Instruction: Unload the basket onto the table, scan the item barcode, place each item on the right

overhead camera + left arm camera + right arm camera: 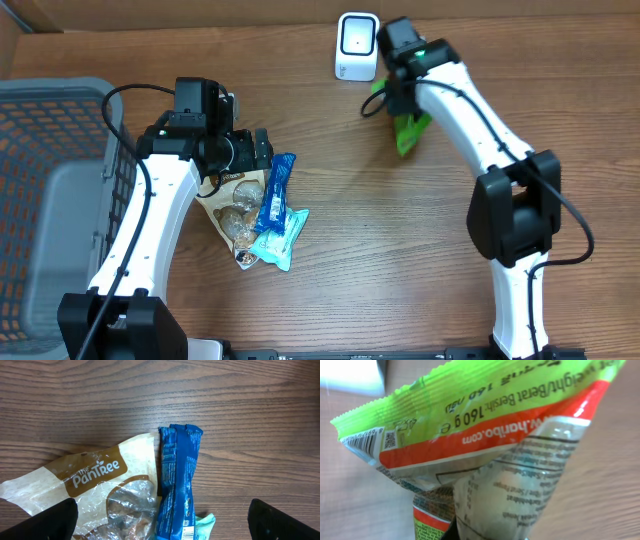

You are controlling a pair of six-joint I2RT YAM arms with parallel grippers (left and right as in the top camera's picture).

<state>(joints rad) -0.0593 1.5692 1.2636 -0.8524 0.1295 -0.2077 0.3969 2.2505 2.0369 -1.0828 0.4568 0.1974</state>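
— Overhead: our right gripper (393, 93), shut on the bag (410, 130), holds it upper centre, just right of the scanner (357, 45), trailing lower right.
— Left wrist: our left gripper (162, 522) gapes empty over snacks (180, 480). Right wrist: we see the barcode (360, 442) far left.

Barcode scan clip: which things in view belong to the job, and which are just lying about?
Job: green plastic Haribo sweet bag, shut in the right claw; white box-shaped scanner.
Lying about: brown-and-clear PanTree bag; blue foil bar; pale teal packet; grey mesh basket; the open left claw hangs over that pile.
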